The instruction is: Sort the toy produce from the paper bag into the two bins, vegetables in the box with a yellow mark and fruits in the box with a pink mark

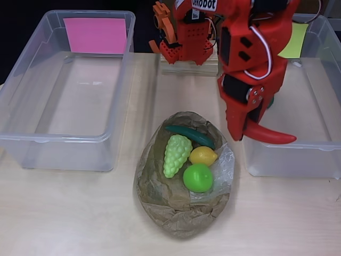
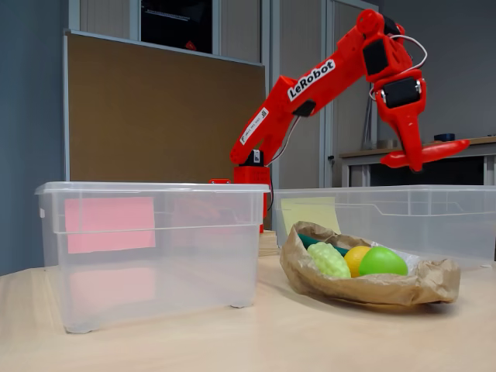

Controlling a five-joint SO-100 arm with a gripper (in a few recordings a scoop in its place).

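Jaws closed on red chili; cucumber half hidden behind grapes in paper bag.

both pictures are evenly and brightly lit by soft, diffuse light from above, with no harsh beams. in the overhead view the pale bench reads slightly washed out, and shadows are faint: a soft dark rim hugs the paper bag along its lower edge. the clear plastic bins show mild milky glare on their rims, strongest on the bin with the pink mark. the top edge of this view falls into deep black. the overhead picture is a little soft and grainy. in the fixed view the foreground bench is sharp, the far room dimmer and bluish, slightly hazy
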